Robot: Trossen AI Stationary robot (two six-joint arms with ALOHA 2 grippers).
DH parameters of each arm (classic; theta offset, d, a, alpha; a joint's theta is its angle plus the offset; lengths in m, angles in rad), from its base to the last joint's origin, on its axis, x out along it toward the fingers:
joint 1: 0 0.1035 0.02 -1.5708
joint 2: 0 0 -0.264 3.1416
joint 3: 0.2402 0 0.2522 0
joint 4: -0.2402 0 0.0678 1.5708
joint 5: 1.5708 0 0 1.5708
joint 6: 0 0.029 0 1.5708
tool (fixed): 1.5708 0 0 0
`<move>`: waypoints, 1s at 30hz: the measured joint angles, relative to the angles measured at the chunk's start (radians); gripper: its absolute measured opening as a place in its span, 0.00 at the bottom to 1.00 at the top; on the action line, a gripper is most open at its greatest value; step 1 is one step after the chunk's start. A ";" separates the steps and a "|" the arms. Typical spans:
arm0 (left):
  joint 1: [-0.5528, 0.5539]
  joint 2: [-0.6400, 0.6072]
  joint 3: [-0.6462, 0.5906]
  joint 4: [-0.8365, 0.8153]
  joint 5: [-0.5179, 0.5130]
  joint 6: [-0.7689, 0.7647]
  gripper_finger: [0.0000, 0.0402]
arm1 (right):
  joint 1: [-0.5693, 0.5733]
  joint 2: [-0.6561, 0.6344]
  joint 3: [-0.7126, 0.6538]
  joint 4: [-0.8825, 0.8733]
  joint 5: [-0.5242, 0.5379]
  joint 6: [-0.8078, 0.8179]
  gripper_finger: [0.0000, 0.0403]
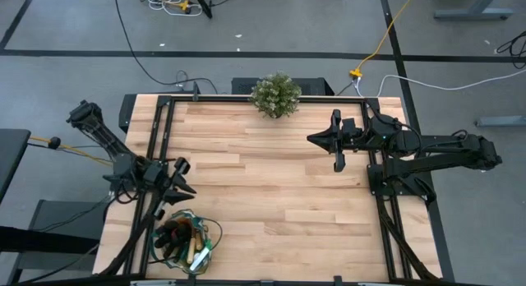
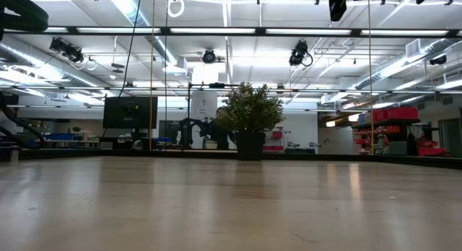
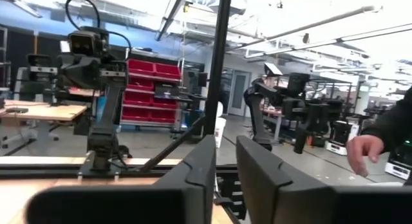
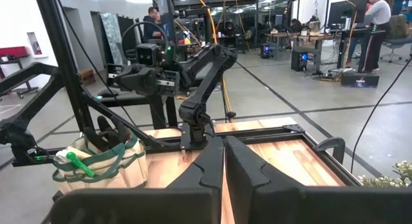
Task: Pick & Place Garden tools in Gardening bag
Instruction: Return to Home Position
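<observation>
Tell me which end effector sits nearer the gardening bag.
Left. The left end effector hovers just behind the gardening bag at the table's front-left corner; the right end effector is far across the table, toward the back right.

A: Where is the left arm?
B: Folded at the left side, its left gripper [image 1: 182, 177] raised and level, the two dark fingers [image 3: 193, 179] a narrow gap apart with nothing between them.

A: And the right one?
B: It stretches in from the right side; the right gripper [image 1: 314, 139] is raised too, its fingers [image 4: 209, 166] almost together, empty.
</observation>
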 joint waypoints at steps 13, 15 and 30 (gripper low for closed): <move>0.210 0.000 0.000 -0.040 0.241 -0.052 0.03 | 0.000 0.000 0.000 0.000 0.000 0.000 0.05; 0.244 0.000 0.000 -0.054 0.282 -0.057 0.02 | 0.000 0.000 0.000 0.000 0.000 0.000 0.05; 0.559 0.000 0.000 -0.153 0.529 -0.085 0.02 | 0.000 0.000 0.000 0.000 0.000 0.000 0.05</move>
